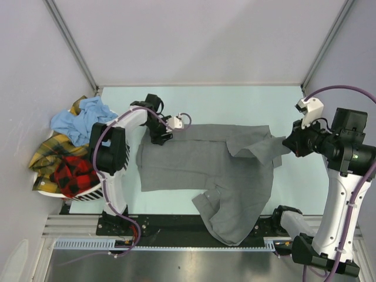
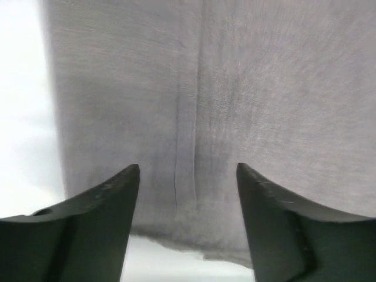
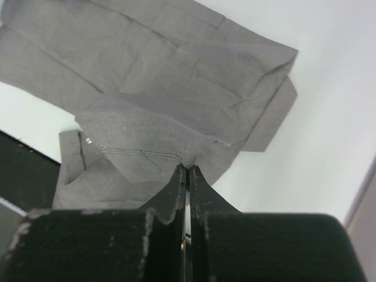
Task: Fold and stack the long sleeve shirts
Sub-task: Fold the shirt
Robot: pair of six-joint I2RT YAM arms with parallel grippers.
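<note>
By the table (image 1: 205,100), basket (image 1: 94,192) holds piled shirts (image 1: 59,155).

Overhead, 2 wrist close-ups of shirt (image 1: 194,164)

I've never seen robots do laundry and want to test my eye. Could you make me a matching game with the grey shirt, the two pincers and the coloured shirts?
Things:
1. grey shirt
2. left pincer
3. right pincer
4. coloured shirts

States:
A. shut on a pinch of grey cloth
B. heaped on the far left
C. spread out in the middle, partly folded
D. open over grey cloth

Pairs: 1-C, 2-D, 3-A, 4-B
</note>
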